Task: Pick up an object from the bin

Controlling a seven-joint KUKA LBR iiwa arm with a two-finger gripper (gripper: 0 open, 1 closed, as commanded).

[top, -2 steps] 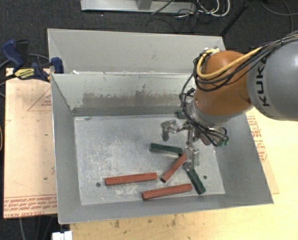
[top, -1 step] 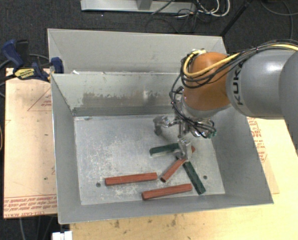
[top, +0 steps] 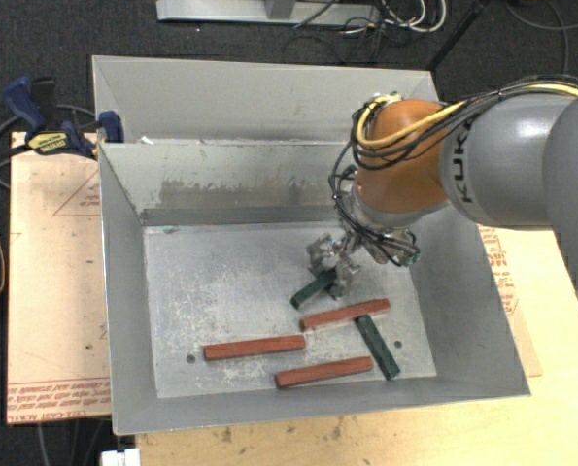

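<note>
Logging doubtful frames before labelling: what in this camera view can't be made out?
- Camera view: the upper end of the dark green stick is hidden under the gripper; whether it is held cannot be told.
- Camera view: the orange wrist cover hides the back right corner of the bin.

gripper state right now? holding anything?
Gripper: cannot be told. It sits at the upper end of a short dark green stick, but a grasp isn't visible.

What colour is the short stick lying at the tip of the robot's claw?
The stick is dark green, clearest in the camera view.
</note>
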